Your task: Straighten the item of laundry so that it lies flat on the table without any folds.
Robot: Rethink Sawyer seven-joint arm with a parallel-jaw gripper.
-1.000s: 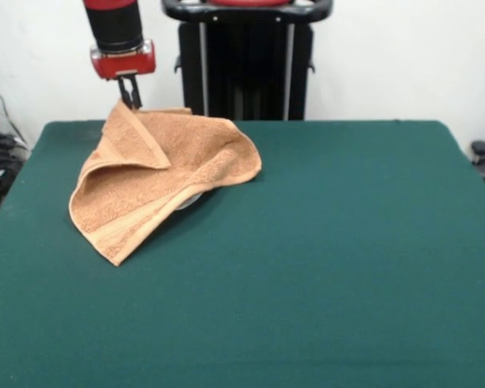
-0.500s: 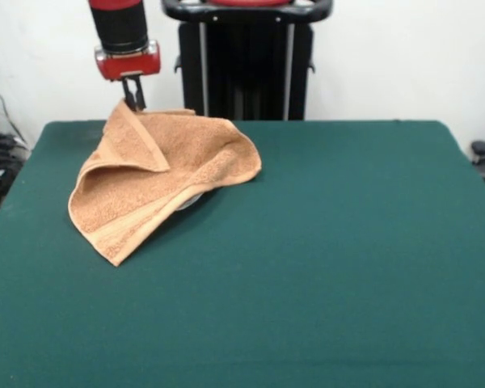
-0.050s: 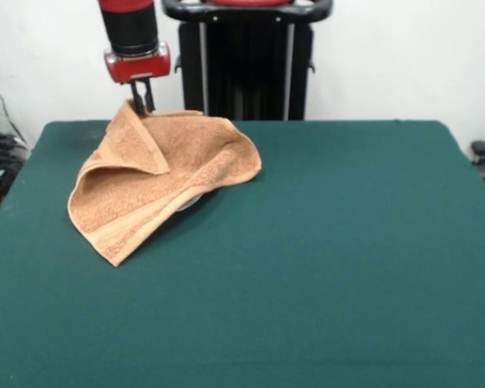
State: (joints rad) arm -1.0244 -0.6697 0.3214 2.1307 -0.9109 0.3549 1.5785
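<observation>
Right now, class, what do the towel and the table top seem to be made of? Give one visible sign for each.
The towel: looks like soft terry cloth, tan-orange, matte; its surface is nubbly and it drapes in loose folds. The table top: seems covered in dark green felt or similar fabric; it is flat, even and without shine, though the look alone leaves this open.

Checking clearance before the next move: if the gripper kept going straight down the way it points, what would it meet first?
Probably the towel: the gripper points down at its raised far corner. With one view, depth is unclear, so it might land on the table just behind.
</observation>
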